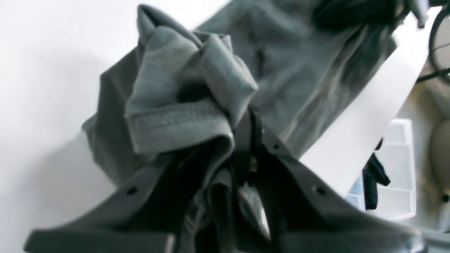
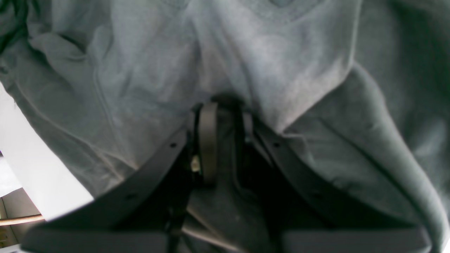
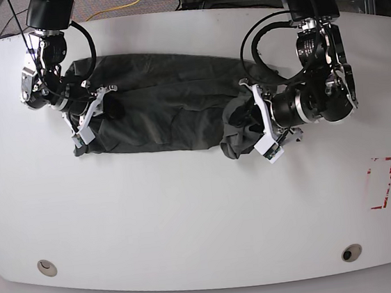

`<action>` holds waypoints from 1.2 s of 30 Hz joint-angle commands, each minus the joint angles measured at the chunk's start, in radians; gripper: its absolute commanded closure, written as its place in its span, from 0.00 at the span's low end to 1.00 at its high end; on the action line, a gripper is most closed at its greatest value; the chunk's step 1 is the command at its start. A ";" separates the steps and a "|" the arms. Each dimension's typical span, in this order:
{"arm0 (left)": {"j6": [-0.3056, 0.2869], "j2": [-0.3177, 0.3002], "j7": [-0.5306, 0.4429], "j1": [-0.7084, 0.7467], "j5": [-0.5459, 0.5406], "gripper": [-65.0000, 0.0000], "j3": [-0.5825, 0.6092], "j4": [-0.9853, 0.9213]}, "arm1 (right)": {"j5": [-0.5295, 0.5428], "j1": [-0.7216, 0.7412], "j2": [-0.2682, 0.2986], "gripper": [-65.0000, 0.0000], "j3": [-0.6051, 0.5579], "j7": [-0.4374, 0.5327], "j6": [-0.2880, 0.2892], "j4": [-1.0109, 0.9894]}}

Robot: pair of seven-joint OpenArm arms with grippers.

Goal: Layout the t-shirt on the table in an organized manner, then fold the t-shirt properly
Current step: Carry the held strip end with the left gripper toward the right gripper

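The dark grey-green t-shirt [image 3: 167, 107] lies folded into a long band across the far half of the white table [image 3: 189, 217]. My left gripper [image 3: 252, 123] is at the band's right end, shut on a bunched hem of the t-shirt [image 1: 182, 95] that it holds a little above the table [image 1: 38, 105]. At the band's left end my right gripper [image 3: 94, 112] is shut on the cloth. In the right wrist view the t-shirt [image 2: 246, 63] fills the frame and a fold runs between the fingers [image 2: 208, 140].
A red tape rectangle [image 3: 381, 183] marks the table's right side. Two round grommet holes [image 3: 46, 267] [image 3: 351, 252] sit near the front edge. Past the table's edge in the left wrist view stands a clear plastic bin [image 1: 395, 168] with dark cloth in it.
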 commanded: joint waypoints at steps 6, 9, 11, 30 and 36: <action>-0.001 0.038 -0.018 -0.019 0.027 0.93 0.035 -0.058 | -0.042 0.000 0.010 0.86 -0.001 -0.038 -0.009 0.003; -0.001 0.040 -0.018 -0.019 0.027 0.93 0.043 -0.069 | -0.042 0.001 0.010 0.86 -0.001 -0.038 -0.009 0.003; -0.001 0.040 -0.018 -0.019 0.027 0.93 0.043 -0.069 | -0.042 0.001 0.009 0.86 -0.001 -0.038 -0.009 0.003; -0.001 0.161 -0.018 -0.021 0.025 0.60 0.043 -0.071 | -0.042 0.005 0.006 0.86 -0.004 -0.038 -0.009 0.003; -0.001 0.170 -0.018 -0.030 0.018 0.57 0.078 -0.061 | -0.042 0.005 0.006 0.86 -0.004 -0.040 -0.009 0.003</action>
